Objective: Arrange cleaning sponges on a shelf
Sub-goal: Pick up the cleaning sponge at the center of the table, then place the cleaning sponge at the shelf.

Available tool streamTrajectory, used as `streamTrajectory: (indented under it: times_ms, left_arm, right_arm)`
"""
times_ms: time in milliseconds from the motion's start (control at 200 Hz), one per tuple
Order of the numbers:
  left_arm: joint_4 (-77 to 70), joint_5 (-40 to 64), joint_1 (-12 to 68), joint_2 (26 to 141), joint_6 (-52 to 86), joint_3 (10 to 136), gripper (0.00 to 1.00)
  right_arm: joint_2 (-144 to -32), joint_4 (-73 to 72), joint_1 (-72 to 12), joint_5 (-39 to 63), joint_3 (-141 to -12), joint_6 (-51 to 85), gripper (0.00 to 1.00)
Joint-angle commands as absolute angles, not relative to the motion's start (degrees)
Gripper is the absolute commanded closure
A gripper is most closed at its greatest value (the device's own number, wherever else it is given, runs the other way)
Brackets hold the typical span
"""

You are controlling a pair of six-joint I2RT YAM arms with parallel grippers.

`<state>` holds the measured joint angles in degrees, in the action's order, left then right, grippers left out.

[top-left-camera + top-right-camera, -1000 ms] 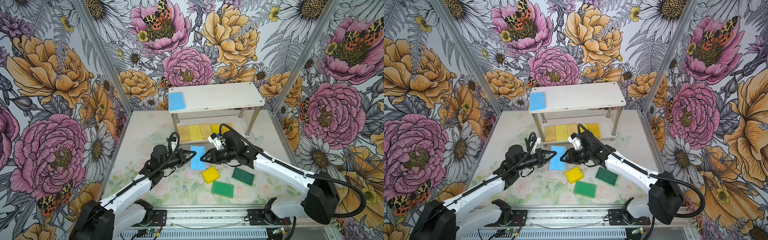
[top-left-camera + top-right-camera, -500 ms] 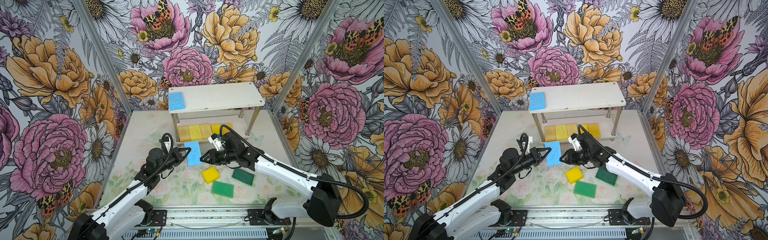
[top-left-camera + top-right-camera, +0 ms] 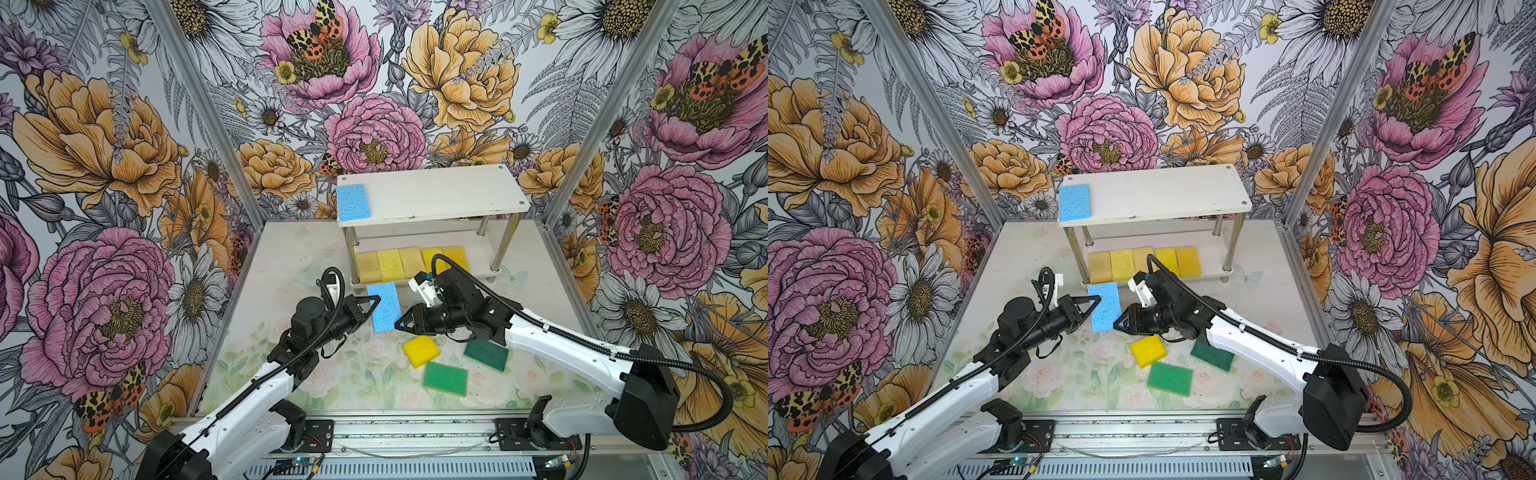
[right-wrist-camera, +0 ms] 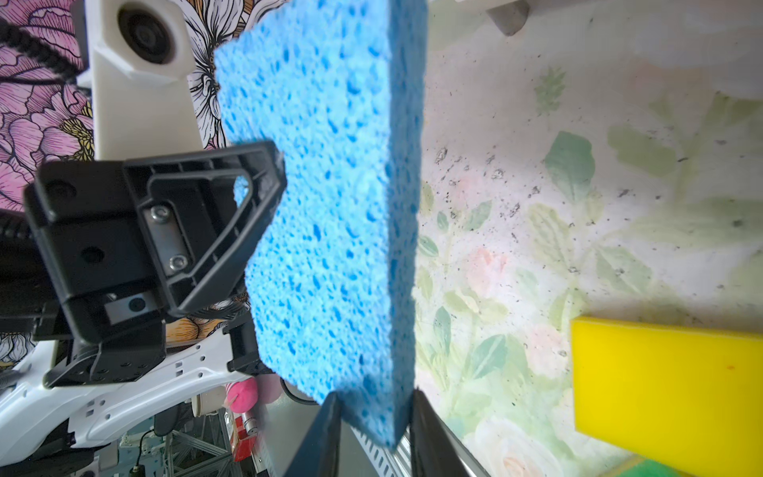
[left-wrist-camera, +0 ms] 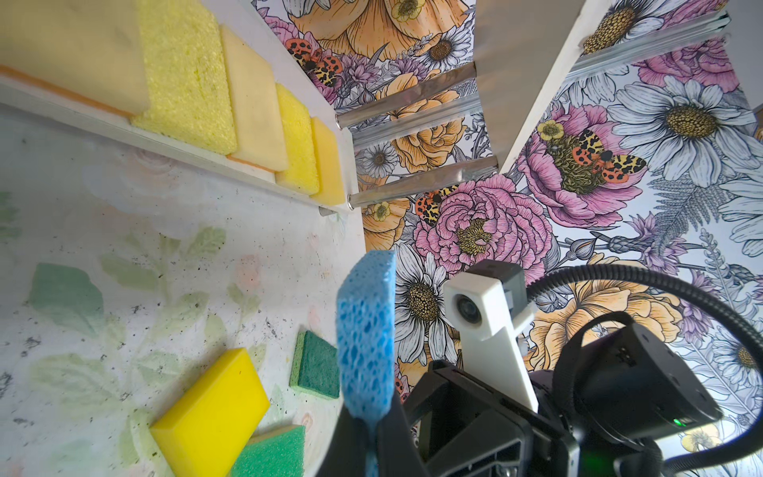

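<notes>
Two-tier white board shelf with chrome posts: five yellow-tan sponges rowed on lower board, flat blue sponge at top board's left end | left gripper: pinching light blue rectangular sponge just before shelf | right gripper: jaws straddle its opposite edge, clamping unclear | loose on table: yellow sponge, two green sponges

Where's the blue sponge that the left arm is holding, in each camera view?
In a top view: held blue sponge at centre, just before the shelf.
In a top view: centre too, same spot.
Left wrist: edge-on, sticking out of the left gripper.
Right wrist: broad face, close up.
Shared landmark: the loose yellow sponge.
</notes>
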<state>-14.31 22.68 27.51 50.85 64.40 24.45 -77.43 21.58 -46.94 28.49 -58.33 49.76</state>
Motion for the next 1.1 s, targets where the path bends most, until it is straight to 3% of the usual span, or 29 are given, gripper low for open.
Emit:
streamTrajectory:
  times_ms: [0, 270, 365, 485, 630, 750, 890, 1096]
  left_arm:
    - [-14.06, 22.54, 27.07, 50.71, 63.98, 24.13, 0.96]
    - [-14.04, 22.48, 26.99, 50.03, 64.04, 23.82, 0.96]
    - [-14.01, 22.72, 26.81, 49.88, 64.07, 23.91, 0.94]
    - [-12.04, 23.63, 25.45, 49.11, 63.26, 24.47, 0.75]
    - [-6.64, 25.30, 21.83, 45.05, 61.52, 24.96, 0.38]
    - [-1.76, 27.75, 17.76, 40.93, 59.97, 24.85, 0.22]
    - [0.75, 31.12, 12.16, 36.31, 60.32, 23.05, 0.14]
    - [1.96, 34.78, 8.17, 33.65, 60.73, 20.87, 0.13]
  right_arm:
    - [-78.12, 20.75, -47.43, 27.68, -60.60, 49.75, 0.75]
    - [-78.32, 20.87, -48.04, 27.12, -60.83, 49.84, 0.99]
    - [-77.90, 20.89, -48.08, 26.65, -60.67, 49.83, 1.00]
    - [-76.43, 20.95, -47.53, 25.54, -60.13, 49.83, 1.00]
    - [-73.67, 23.88, -45.94, 23.88, -60.85, 48.60, 1.00]
    - [-72.23, 28.79, -45.73, 22.17, -63.98, 45.95, 1.00]
    - [-72.15, 34.65, -43.55, 21.37, -70.22, 42.26, 1.00]
    - [-75.18, 42.24, -42.08, 20.83, -83.89, 36.31, 1.00]
